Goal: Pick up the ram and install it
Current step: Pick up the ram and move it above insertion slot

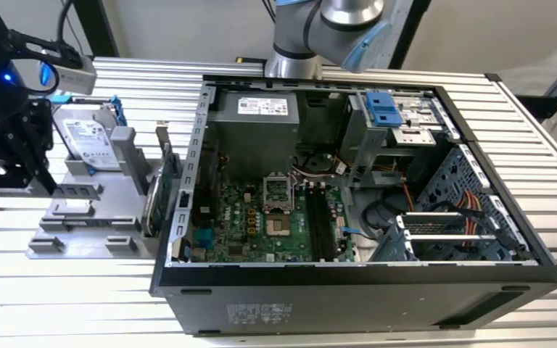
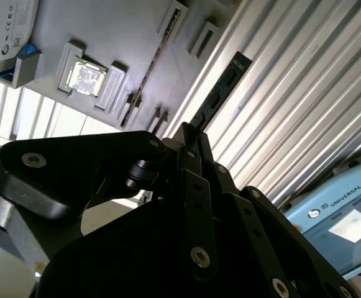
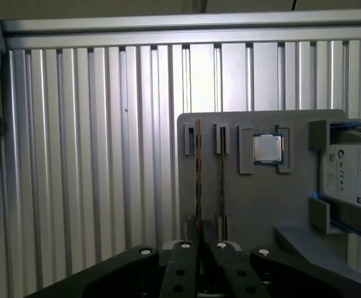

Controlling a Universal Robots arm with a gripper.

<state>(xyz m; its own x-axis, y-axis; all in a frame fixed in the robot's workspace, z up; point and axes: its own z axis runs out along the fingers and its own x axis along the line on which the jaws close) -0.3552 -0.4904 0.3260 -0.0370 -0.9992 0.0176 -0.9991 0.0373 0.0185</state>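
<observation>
Ram (image 2: 219, 90) pinched near its middle, out over the ribbed table (image 1: 66, 304).
The gripper (image 2: 189, 135) hangs at nine o'clock in the exterior view, its fingers closed tight on the stick's thin edge, with the grey holder (image 1: 85, 243) just beside it at four o'clock. To my eye the hold looks slim. The long stick could pivot or slip, clip the wall of the computer case (image 1: 356, 293) off at three o'clock, or meet its slot crooked.
</observation>
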